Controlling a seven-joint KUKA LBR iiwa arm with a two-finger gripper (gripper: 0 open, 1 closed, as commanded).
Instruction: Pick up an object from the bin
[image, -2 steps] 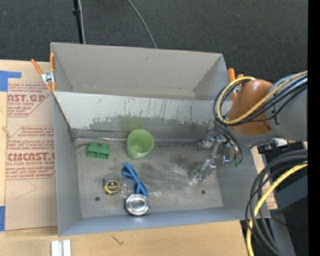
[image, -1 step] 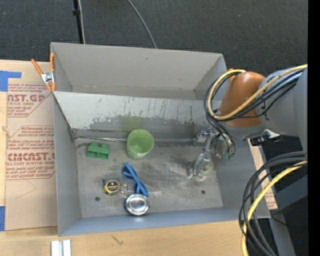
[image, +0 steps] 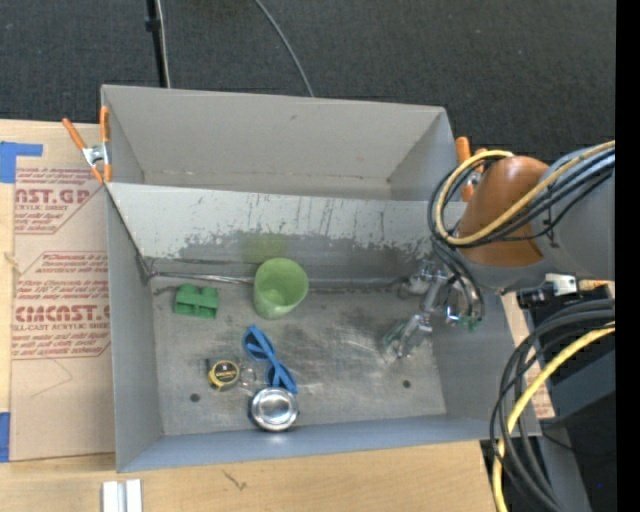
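My gripper (image: 402, 343) hangs low over the right part of the bin floor, its metal fingers spread apart with nothing between them. The nearest loose thing is a light green cup (image: 279, 286), lying well to its left near the back wall. A blue ribbon-like piece (image: 268, 358) lies left of the gripper toward the front, with a round silver tin (image: 273, 409) just below it.
A green toy block (image: 196, 301) lies at the far left of the bin. A small black and yellow round thing (image: 224, 373) sits left of the blue piece. The arm with its orange cover and yellow cables hangs over the bin's right rim.
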